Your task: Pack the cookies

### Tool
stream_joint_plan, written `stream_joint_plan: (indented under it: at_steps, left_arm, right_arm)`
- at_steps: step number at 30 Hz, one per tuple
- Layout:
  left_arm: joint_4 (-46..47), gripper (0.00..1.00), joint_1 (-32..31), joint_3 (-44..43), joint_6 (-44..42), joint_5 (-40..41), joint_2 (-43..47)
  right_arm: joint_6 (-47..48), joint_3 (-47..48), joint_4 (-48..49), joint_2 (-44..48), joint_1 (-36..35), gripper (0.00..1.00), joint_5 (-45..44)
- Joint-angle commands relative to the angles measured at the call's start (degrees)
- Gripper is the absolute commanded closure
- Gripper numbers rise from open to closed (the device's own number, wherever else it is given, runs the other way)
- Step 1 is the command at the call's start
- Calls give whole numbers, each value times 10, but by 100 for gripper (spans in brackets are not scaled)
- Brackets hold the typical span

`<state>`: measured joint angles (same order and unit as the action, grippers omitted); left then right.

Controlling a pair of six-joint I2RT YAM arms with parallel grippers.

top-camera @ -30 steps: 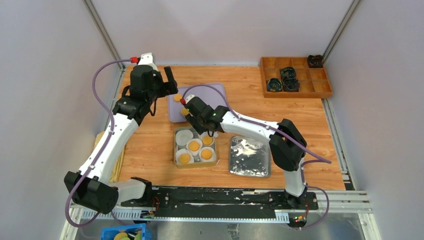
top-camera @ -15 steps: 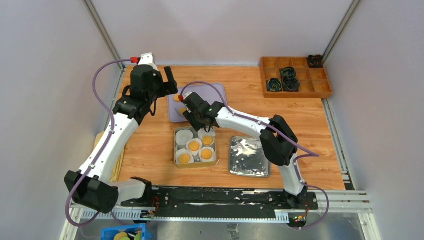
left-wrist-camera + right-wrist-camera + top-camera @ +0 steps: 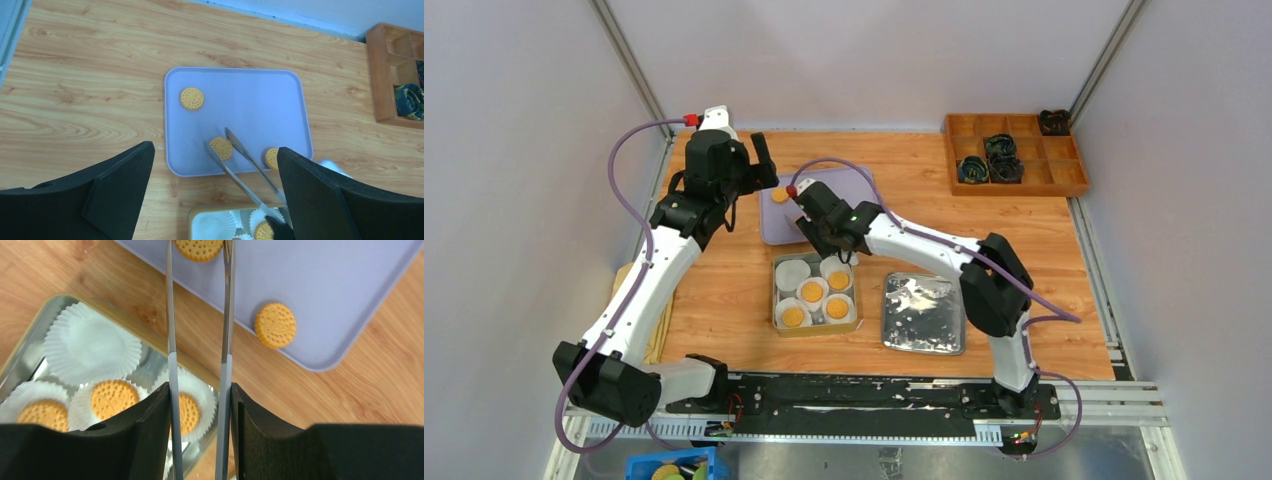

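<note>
Three cookies lie on the lavender tray [image 3: 250, 110]: one far left [image 3: 192, 98], one in the middle [image 3: 221, 148], one near the front edge [image 3: 271, 158]. My right gripper [image 3: 200, 395] is shut on metal tongs [image 3: 171, 315]. The tongs' open tips straddle the middle cookie [image 3: 199, 247] without squeezing it. The tin [image 3: 30, 340] holds white liners, several with a cookie [image 3: 113, 399]; one liner [image 3: 92, 342] is empty. My left gripper [image 3: 214, 150] is open and empty, hovering above the tray. From above, the right gripper [image 3: 824, 222] sits between the tray and the tin [image 3: 776, 300].
The tin's silver lid [image 3: 922, 313] lies right of the tin. A wooden compartment box [image 3: 1014, 155] with dark items stands at the back right. A tan board [image 3: 629, 280] lies at the table's left edge. A blue bin [image 3: 669, 468] sits below the front rail.
My right gripper has barely moved with the tongs, tips now around the middle cookie. The left arm has not moved.
</note>
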<state>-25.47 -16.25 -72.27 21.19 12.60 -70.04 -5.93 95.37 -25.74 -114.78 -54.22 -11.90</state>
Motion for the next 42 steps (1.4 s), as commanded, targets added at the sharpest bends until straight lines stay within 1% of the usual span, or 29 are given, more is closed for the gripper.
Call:
stream_joint_plan:
  at_steps: [1, 6, 9, 12, 15, 19, 23, 29, 36, 39, 42]
  left_arm:
    - [-11, 0, 3, -13, -4, 24, 5]
    - [-19, 0, 3, -18, 1, 26, 1]
    - [-17, 0, 4, -18, 4, 26, 1]
    - [-21, 0, 3, -23, 8, 21, -4]
    - [-22, 0, 3, -23, 14, 10, -5]
    - [-17, 0, 3, -19, 19, 1, -2]
    - [-18, 0, 3, -19, 17, 1, 4]
    - [-19, 0, 3, -16, 14, 3, 10]
    - [-17, 0, 3, -15, 9, 4, 9]
    - [-16, 0, 3, -14, 6, 5, 9]
    - [-15, 0, 3, -14, 5, 4, 8]
  right_arm:
    - [0, -27, 3, 113, 6, 80, -17]
    - [-8, -81, 1, 210, -3, 80, 0]
    - [-19, -117, -9, 258, -14, 80, 27]
    - [-39, -161, -16, 300, -37, 80, 52]
    - [-51, -207, -18, 321, -73, 79, 49]
    - [-73, -228, -22, 319, -107, 79, 52]
    - [-80, -230, -21, 303, -123, 79, 51]
    - [-72, -219, -14, 270, -124, 79, 40]
    - [-60, -197, -12, 225, -124, 74, 26]
    - [-58, -189, -12, 217, -124, 74, 20]
    - [-55, -178, -17, 223, -124, 77, 10]
